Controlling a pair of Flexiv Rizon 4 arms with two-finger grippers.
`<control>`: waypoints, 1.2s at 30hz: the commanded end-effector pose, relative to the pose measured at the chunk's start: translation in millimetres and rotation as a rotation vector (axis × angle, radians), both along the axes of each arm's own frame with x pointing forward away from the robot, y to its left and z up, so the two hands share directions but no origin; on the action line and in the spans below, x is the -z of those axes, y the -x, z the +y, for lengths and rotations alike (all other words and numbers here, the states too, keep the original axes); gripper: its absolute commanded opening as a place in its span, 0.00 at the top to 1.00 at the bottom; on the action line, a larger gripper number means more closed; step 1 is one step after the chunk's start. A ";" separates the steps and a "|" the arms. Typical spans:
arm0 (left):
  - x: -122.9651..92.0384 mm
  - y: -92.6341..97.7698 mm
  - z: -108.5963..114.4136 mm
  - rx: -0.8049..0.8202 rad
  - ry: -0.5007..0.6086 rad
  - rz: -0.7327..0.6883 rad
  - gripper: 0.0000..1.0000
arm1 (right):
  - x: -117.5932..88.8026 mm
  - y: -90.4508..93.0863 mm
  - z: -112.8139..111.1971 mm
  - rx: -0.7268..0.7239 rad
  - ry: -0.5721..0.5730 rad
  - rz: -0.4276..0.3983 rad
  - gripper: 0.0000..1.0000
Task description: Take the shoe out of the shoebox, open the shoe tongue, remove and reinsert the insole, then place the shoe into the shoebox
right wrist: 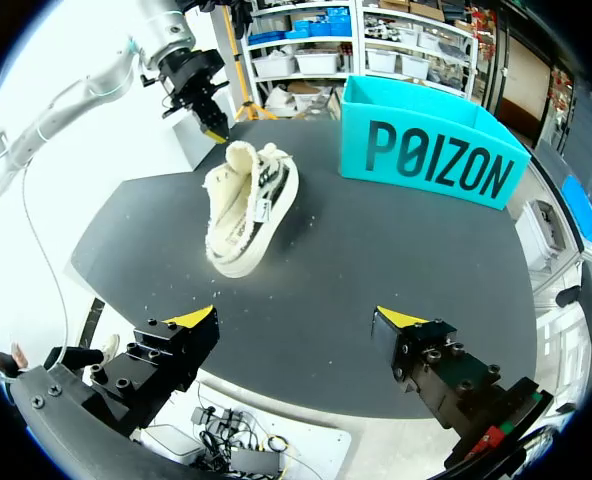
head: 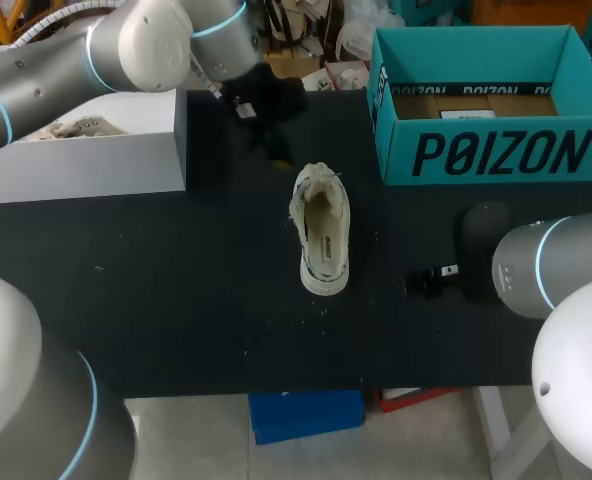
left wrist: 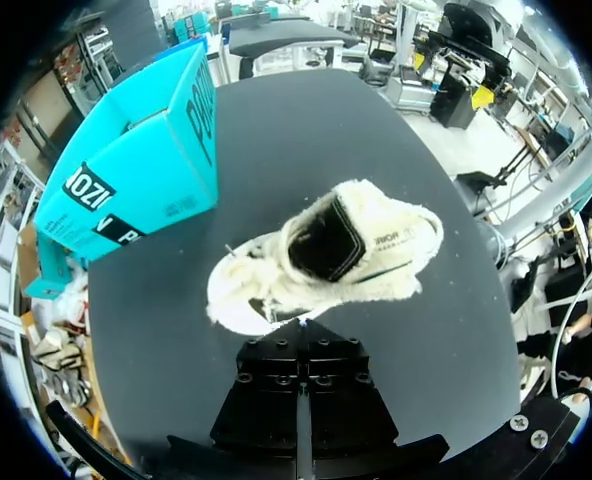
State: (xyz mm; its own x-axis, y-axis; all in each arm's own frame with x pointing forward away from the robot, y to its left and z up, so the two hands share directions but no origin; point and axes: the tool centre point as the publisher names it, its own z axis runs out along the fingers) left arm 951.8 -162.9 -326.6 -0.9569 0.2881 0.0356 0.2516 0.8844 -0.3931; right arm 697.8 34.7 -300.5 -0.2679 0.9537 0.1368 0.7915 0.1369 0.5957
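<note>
A cream canvas shoe (head: 323, 235) with frayed edges lies on the black table, its opening facing up. In the left wrist view the shoe (left wrist: 326, 255) lies just ahead of my left gripper (left wrist: 299, 328), whose fingers are pressed together at the shoe's laced end; the tips are hidden, so I cannot tell if they pinch anything. That gripper (head: 279, 155) sits at the shoe's far end and also shows in the right wrist view (right wrist: 216, 125). My right gripper (right wrist: 296, 318) is open and empty, over bare table right of the shoe (right wrist: 246, 205). The teal shoebox (head: 496, 155) stands open at the back right.
A white box (head: 86, 165) with another pale shoe in it sits at the back left, under my left arm. The shoebox (left wrist: 136, 170) stands beside the shoe in the left wrist view, and bare black table lies around the shoe. The table's front edge is near my right gripper (head: 431, 282).
</note>
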 end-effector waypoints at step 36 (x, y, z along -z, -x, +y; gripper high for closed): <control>-58.0 69.1 44.4 0.525 -0.171 -0.229 0.96 | 1.1 1.0 0.8 0.002 0.000 -0.004 0.00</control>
